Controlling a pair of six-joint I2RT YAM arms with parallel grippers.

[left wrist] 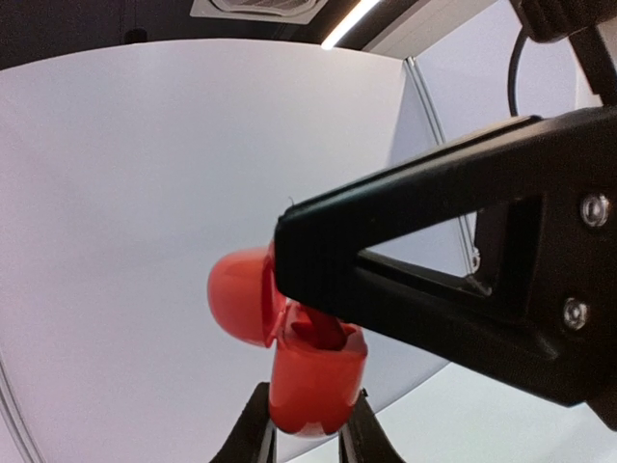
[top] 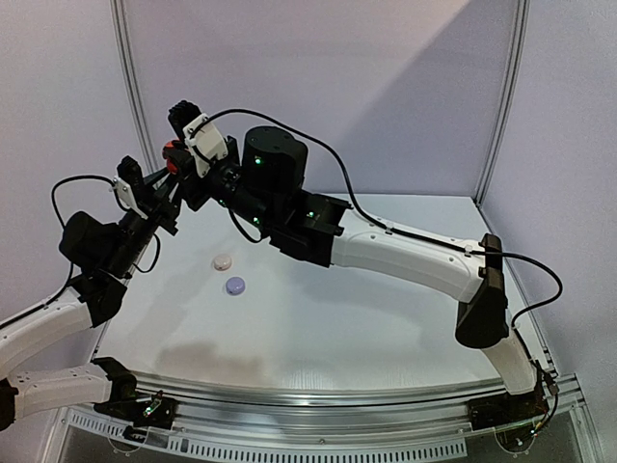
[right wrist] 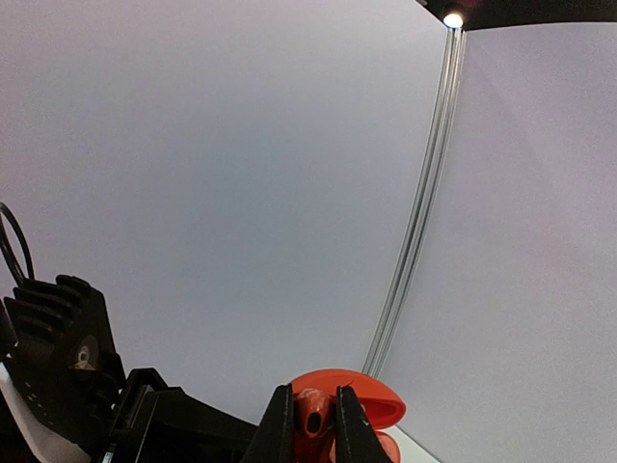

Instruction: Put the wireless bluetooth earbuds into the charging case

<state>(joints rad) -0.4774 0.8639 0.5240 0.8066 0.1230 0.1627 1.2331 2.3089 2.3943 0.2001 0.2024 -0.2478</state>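
The left gripper (left wrist: 307,417) is being pressed shut around the body of the red charging case (left wrist: 313,381), whose lid (left wrist: 239,294) is being carried swung open at ten o'clock. From three o'clock the right gripper (right wrist: 313,413) is being brought in, pinched on a red earbud (right wrist: 310,410) (its tip right at the case's mouth). At five o'clock in the top view, well below both grippers, a white case (top: 223,261) and a lilac case (top: 235,285) are being borne by the table (top: 386,318).
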